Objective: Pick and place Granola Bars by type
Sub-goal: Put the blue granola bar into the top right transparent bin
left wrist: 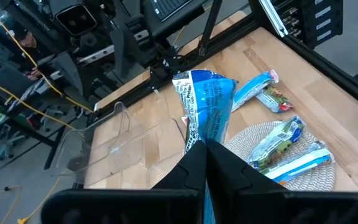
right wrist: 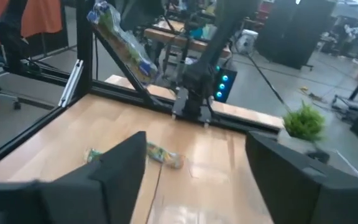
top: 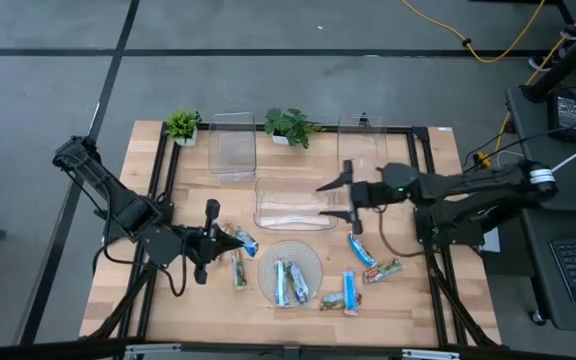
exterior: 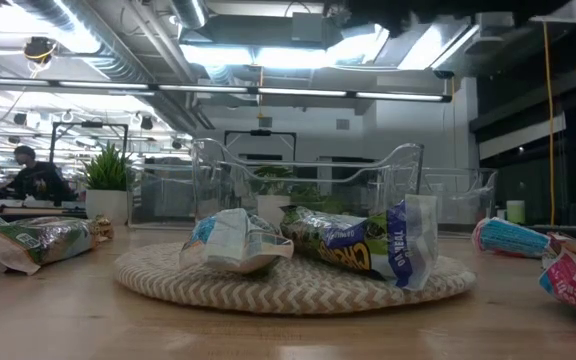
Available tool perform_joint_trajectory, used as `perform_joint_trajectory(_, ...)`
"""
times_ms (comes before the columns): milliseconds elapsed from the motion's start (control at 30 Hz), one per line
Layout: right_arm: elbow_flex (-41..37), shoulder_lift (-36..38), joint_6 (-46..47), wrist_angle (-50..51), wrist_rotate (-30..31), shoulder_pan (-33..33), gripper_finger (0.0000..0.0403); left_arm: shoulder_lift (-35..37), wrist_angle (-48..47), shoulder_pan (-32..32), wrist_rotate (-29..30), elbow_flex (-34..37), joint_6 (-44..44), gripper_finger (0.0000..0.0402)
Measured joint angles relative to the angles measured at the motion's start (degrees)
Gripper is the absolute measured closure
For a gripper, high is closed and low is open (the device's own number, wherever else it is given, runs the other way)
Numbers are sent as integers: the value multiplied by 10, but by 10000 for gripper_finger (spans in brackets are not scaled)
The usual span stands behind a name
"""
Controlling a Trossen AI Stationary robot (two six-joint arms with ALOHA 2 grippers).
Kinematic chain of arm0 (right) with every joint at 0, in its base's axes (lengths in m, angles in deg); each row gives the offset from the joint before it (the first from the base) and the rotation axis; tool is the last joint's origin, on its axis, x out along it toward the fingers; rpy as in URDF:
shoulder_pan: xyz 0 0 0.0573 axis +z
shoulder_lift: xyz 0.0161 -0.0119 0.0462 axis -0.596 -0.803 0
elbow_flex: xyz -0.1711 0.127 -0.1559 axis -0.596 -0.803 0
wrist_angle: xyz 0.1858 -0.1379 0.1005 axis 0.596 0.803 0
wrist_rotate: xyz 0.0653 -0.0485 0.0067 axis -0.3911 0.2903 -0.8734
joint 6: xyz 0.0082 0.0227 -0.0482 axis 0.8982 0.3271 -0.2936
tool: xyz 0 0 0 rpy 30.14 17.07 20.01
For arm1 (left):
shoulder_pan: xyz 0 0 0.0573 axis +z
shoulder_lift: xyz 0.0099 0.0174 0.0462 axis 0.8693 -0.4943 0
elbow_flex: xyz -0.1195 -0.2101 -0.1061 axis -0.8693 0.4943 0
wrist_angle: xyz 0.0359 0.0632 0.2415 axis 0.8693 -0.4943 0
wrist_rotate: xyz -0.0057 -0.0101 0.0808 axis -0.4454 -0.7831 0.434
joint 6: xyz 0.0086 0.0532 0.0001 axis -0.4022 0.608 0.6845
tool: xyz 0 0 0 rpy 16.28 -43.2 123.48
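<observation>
Nearest the low camera, you had two granola bars (exterior: 358,240) lying on the round woven mat (top: 289,272) close to the table's (top: 118,290) front edge. Behind the mat, near the table's centre, a long clear bin (top: 290,205) lay crosswise, with two more clear bins (top: 232,146) and two potted plants (top: 289,127) ranged along the back edge. Your right gripper (top: 350,195) hung over the long bin's right end, its fingers spread wide and holding nothing. Your left gripper (top: 209,240) sat left of the mat, its fingers pinched shut on a blue-wrapped bar (left wrist: 206,107) that stood up from the tips. More bars lay loose on the wood: two green-wrapped bars (top: 238,270) just left of the mat, and a cluster (top: 353,285) of blue and red-green ones to its right, toward the front right corner. Beyond the table, a person (exterior: 30,178) sat in the room.
</observation>
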Motion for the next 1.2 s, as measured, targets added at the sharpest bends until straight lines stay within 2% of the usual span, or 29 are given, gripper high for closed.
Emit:
perform_joint_trajectory(167,68,-92,-13,-1,-1,12,63,0,0,0,3,0,0,400)
perform_joint_trajectory(300,127,-154,-31,-2,-1,23,40,0,0,3,4,0,0,400)
perform_joint_trajectory(500,209,-224,-42,-2,-4,36,37,-6,-1,20,5,0,0,400)
perform_joint_trajectory(700,264,-269,-52,-1,-61,44,37,-14,-4,37,4,1,0,400)
perform_joint_trajectory(1200,286,-299,-54,-16,-77,45,37,-13,2,85,-6,4,5,400)
